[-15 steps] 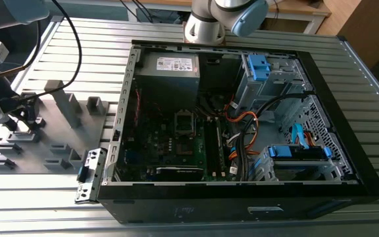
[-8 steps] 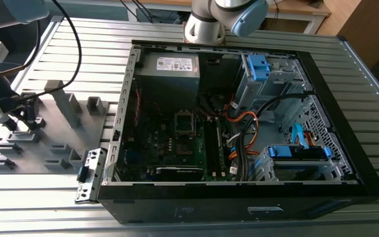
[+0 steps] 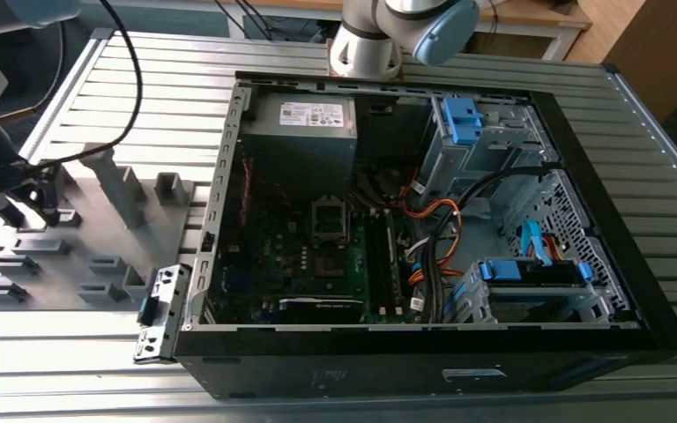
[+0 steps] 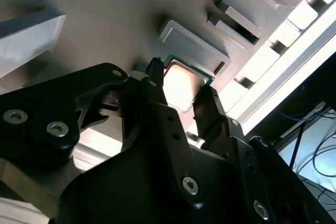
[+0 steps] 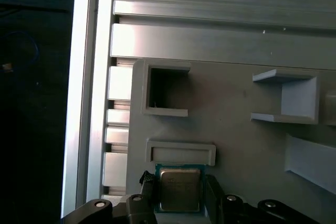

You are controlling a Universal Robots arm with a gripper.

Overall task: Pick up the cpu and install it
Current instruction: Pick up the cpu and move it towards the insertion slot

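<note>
Your claw straddles the cpu, which is held just above its tray nest, squared with a ridge. It's clamped.

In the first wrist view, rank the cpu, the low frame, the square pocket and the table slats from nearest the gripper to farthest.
1. cpu, between the gripper's fingers.
2. low frame, right beside the cpu.
3. square pocket, further along the grey fixture.
4. table slats, beyond the fixture's edge.
</note>
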